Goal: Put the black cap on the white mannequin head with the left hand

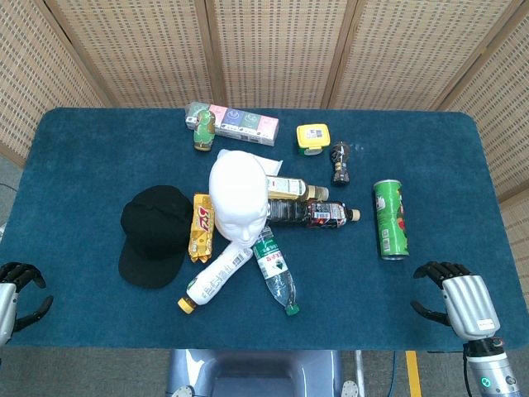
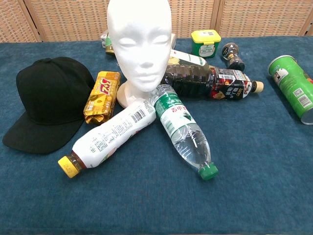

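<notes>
The left robot hand (image 1: 18, 291) is showing at the lower left corner of the head view, partly cut off by the frame edge. Its dark fingers (image 1: 25, 271) are curling inward around nothing. The right robot hand (image 1: 453, 299) is sitting at the lower right, its silver back facing up, its dark fingers (image 1: 438, 270) likewise curling inward and holding nothing. Its wrist is trailing down toward the bottom edge. Neither hand is appearing in the chest view.
</notes>
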`<state>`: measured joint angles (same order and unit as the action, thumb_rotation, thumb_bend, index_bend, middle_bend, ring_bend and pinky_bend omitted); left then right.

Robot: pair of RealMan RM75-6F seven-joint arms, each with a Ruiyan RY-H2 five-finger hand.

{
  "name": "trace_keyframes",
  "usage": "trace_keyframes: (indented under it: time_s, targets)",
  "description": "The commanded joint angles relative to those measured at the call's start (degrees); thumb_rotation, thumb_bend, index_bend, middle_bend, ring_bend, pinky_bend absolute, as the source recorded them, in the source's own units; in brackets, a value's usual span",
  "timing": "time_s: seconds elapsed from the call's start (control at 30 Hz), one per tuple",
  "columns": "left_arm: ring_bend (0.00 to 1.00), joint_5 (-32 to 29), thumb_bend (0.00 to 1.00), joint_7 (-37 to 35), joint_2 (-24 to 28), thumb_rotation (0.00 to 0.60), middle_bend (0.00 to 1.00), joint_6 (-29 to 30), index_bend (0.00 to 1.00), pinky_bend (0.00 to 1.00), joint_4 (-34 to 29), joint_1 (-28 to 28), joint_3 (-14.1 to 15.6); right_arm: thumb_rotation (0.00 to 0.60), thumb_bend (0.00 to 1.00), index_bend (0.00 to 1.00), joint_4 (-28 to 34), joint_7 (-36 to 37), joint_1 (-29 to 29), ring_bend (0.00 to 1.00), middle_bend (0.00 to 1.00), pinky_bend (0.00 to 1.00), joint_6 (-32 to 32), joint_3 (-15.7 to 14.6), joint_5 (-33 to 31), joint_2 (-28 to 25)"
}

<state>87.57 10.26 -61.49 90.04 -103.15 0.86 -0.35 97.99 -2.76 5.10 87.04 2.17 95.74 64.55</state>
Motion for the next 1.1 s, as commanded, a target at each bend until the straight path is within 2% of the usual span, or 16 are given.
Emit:
trace_keyframes:
  time_s: [0.03, 0.83, 0.97, 1.1]
  targets:
    - [0.26, 0.09, 0.24, 0.02, -0.11, 0.6, 0.41, -0.19, 0.52, 0.44, 0.0, 0.01, 0.19, 0.6, 0.12, 0.44, -0.01, -0.02, 0.01, 0.46, 0.48, 0.45, -0.04, -0.11, -0.12, -0.04]
    - [0.26, -0.19, 0.24, 0.05, 0.07, 0.6, 0.41, -0.58, 0.52, 0.44, 0.82, -0.18, -0.1, 0.6, 0.12, 0.44, -0.38, 0.7, -0.38, 0.46, 0.48, 0.45, 1.21, -0.72, 0.1, -0.33]
    - [0.33, -0.24, 0.24, 0.82, -0.31, 0.6, 0.43, -1.84, 0.52, 0.49, 2.23, -1.02, -0.25, 0.6, 0.12, 0.44, -0.52, 0.85, -0.44, 0.46, 0.48, 0.45, 1.33, -0.84, 0.19, -0.34]
    - [0.47, 0.15, 0.24, 2.62, -1.16, 0.6, 0.59, -3.76, 0.52, 0.62, 4.65, -2.53, -0.44, 0.6, 0.12, 0.44, -0.38, 0.68, -0.6, 0.46, 0.48, 0.45, 1.57, -0.96, 0.28, -0.43]
